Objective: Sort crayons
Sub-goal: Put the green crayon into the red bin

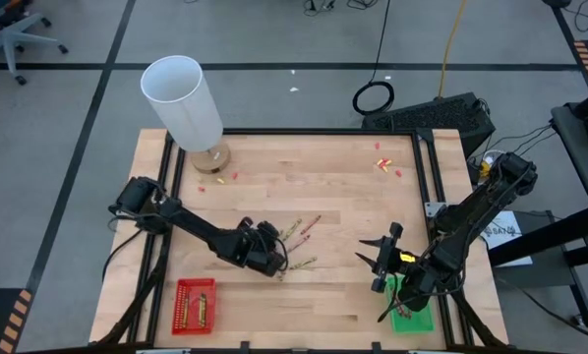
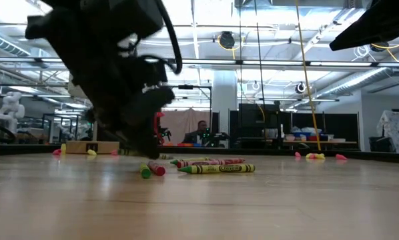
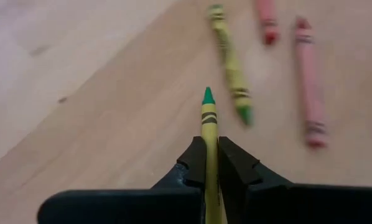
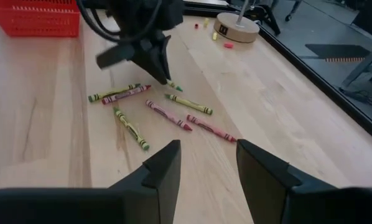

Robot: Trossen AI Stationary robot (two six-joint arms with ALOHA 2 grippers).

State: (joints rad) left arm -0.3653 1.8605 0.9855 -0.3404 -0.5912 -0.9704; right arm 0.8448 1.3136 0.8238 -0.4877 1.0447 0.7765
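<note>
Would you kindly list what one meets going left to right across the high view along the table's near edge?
Red tray → left gripper, shut on a green crayon → right gripper, open → green tray.

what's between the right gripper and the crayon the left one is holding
Loose crayons on bare wood, seen in the right wrist view: the open right gripper looks across them to the left gripper, shut on the green crayon.
</note>
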